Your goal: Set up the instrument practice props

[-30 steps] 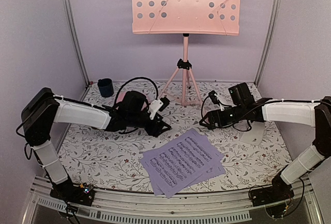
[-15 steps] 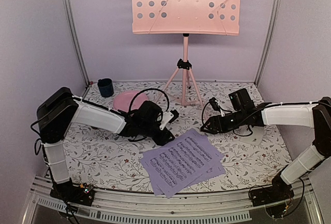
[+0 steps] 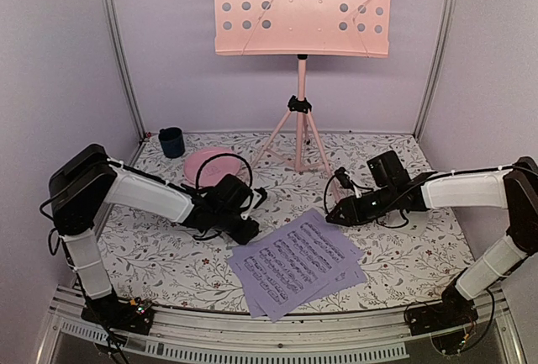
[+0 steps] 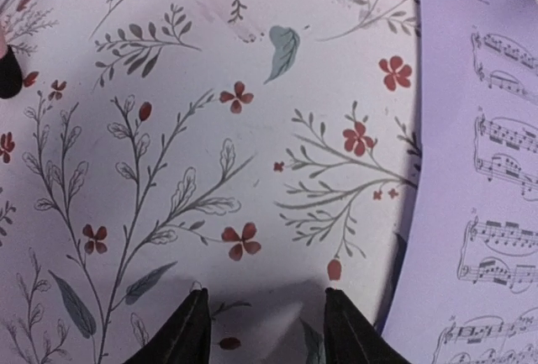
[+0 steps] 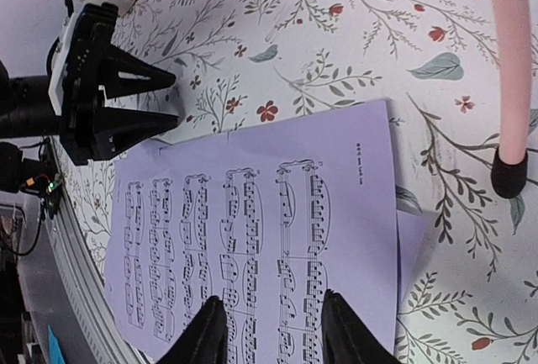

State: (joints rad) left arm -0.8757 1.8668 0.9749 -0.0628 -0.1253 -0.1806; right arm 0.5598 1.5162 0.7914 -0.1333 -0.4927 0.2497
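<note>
Left gripper [image 3: 249, 233]: low over the floral tablecloth [image 3: 160, 255], just beside the left edge of the sheet music. Its jaws are partly apart with nothing between them. In the left wrist view both fingers [image 4: 189, 334] hang over bare cloth and the page edge lies just to their right.
Right gripper [image 3: 334, 216]: low at the far right corner of the sheet music. Its jaws are partly apart and hold nothing. In the right wrist view its fingers [image 5: 208, 334] stand over the printed staves of the top page.
Gripper facing: the two grippers point towards each other across the pages. The right wrist view shows the left gripper's black tips clearly separated.
Sheet music [image 3: 298, 263]: a small stack of lavender pages printed with staves. It lies flat at the near centre of the table, turned at an angle and slightly fanned, so lower sheets show at the edges.
Music stand [image 3: 301, 11]: upright at the back centre. Its pink perforated desk is raised high on a pole above a pink tripod with black joints.
Tripod leg: one pink leg with a black foot [image 5: 508, 171] rests on the cloth near the page corner, apart from the paper.
Pink plate [image 3: 204, 162]: behind the left arm, to the left of the tripod.
Dark blue cup [image 3: 171, 141]: in the far left corner, well apart from the pages.
</note>
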